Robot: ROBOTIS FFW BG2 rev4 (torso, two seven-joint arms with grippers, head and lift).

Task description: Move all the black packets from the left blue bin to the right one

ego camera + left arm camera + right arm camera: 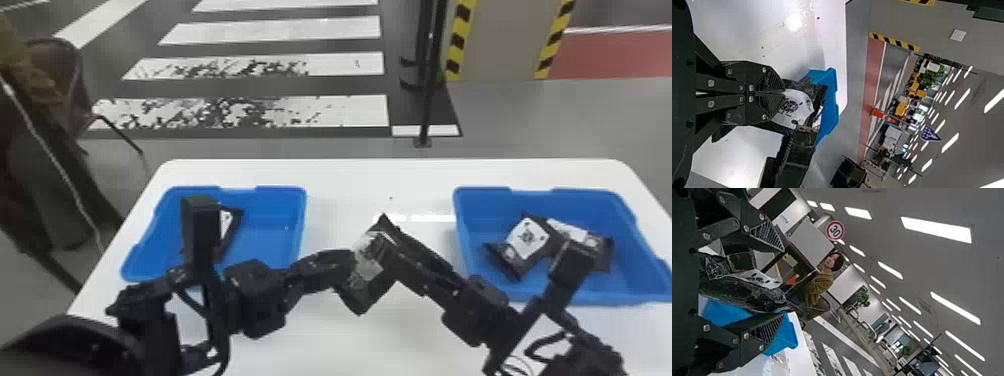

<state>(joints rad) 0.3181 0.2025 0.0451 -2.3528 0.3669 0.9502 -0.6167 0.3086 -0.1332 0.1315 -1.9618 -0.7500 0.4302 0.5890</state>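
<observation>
Though apart, right fingers (395, 246) around a packet (362, 296) clamped in left fingers (350, 265) (one (232, 231) in left bin (280, 200), two (527, 239) in right bin (470, 220)).

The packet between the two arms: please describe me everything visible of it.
The packet is black, shiny and crinkled like plastic film, with a white label bearing dark print. It is held tilted over the white table. The left pincer is shut on it; the right pincer is open around it, contact unclear.

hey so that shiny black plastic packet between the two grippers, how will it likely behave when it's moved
The packet will probably flex rather than stay stiff, since its film looks creased. That gloss suggests it may be slippery. Rolling seems unlikely, given its broad, flattish label side.
</observation>
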